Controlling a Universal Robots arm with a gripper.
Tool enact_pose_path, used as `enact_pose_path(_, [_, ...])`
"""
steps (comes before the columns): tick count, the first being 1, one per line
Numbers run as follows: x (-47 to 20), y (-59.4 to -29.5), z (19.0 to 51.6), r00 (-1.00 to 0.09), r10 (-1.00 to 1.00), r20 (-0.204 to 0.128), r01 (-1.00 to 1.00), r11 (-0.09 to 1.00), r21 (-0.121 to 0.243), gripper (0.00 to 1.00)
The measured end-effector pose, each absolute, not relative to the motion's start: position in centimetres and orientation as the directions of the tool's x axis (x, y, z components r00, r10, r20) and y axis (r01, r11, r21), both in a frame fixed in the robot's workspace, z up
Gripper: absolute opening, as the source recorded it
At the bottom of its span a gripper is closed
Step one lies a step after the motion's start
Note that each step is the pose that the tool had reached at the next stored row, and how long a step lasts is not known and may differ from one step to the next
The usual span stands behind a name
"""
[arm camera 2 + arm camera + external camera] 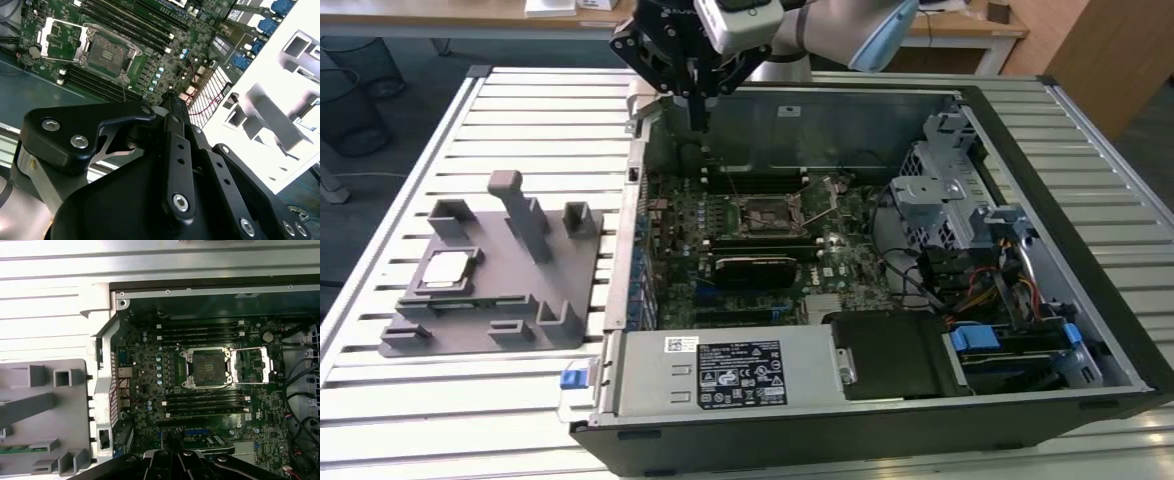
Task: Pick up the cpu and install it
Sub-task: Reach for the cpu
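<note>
Nearest, in the second wrist view, black gripper (170,97) with fingers pressed together, holding nothing. Hanging over the far side of an open computer case (854,110), above the green motherboard (841,265). Near the board's middle, black-framed socket (767,212) with its metal load plate flipped open. Well apart, at the exterior view's left, silvery cpu (447,270) lying flat in a grey holder tray (494,330) on the slatted table (454,420), beside the case.
</note>
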State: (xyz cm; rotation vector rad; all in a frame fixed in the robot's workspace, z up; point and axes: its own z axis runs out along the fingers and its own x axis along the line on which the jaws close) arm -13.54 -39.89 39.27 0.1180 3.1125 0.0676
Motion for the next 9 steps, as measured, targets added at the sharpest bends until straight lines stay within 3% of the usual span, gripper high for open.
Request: enact_pose_path(9, [-13.78,-39.89,39.24,-0.997,0.076,-0.024,0.075,0.996,0.044,0.11])
